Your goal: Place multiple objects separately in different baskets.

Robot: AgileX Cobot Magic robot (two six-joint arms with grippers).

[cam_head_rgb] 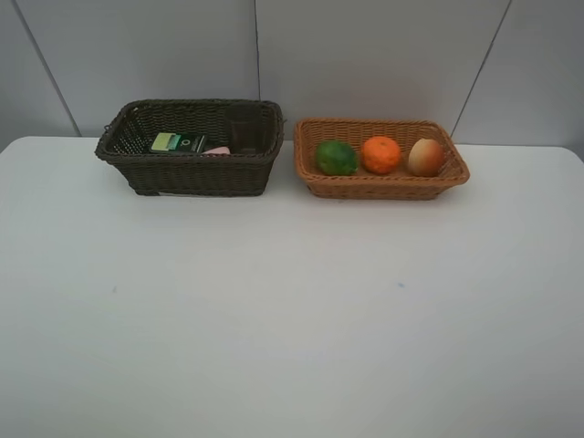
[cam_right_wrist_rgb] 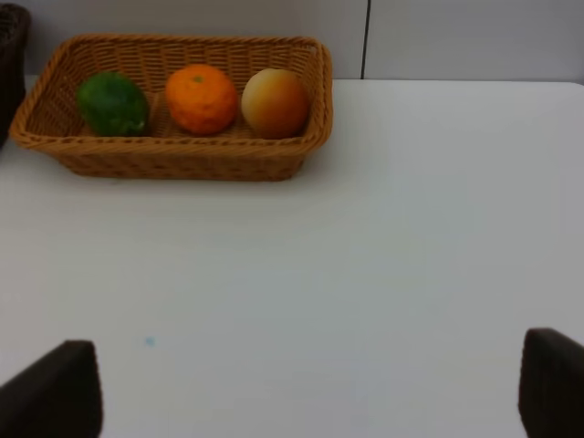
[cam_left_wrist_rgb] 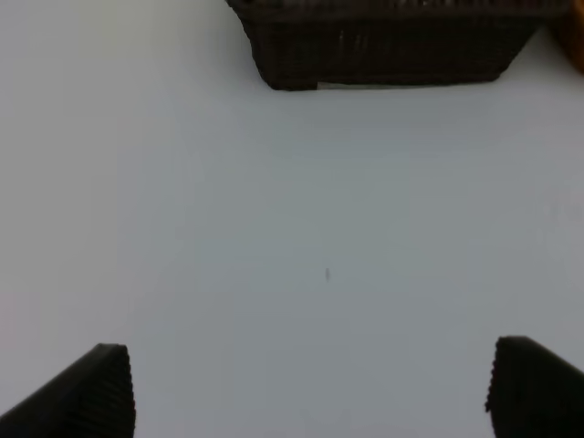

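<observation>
The dark brown basket [cam_head_rgb: 196, 175] stands at the back left and holds a dark flat bottle with a green label [cam_head_rgb: 178, 142], a bit of pink [cam_head_rgb: 217, 150] and a dusky translucent cup [cam_head_rgb: 246, 128]. Right of it, the light tan basket [cam_head_rgb: 379, 187] carries a green fruit [cam_head_rgb: 337, 158], an orange tangerine [cam_head_rgb: 381, 154] and a red-yellow fruit [cam_head_rgb: 425, 157]. Neither arm shows in the high view. My left gripper [cam_left_wrist_rgb: 315, 392] is open over bare table, short of the dark basket [cam_left_wrist_rgb: 383, 50]. My right gripper [cam_right_wrist_rgb: 306, 388] is open and empty, well short of the tan basket [cam_right_wrist_rgb: 173, 157].
The white table [cam_head_rgb: 292, 310] stretches from the baskets to the near edge. A grey panelled wall [cam_head_rgb: 365, 55] rises right behind both baskets. A corner of the dark basket [cam_right_wrist_rgb: 9, 46] shows beside the tan one in the right wrist view.
</observation>
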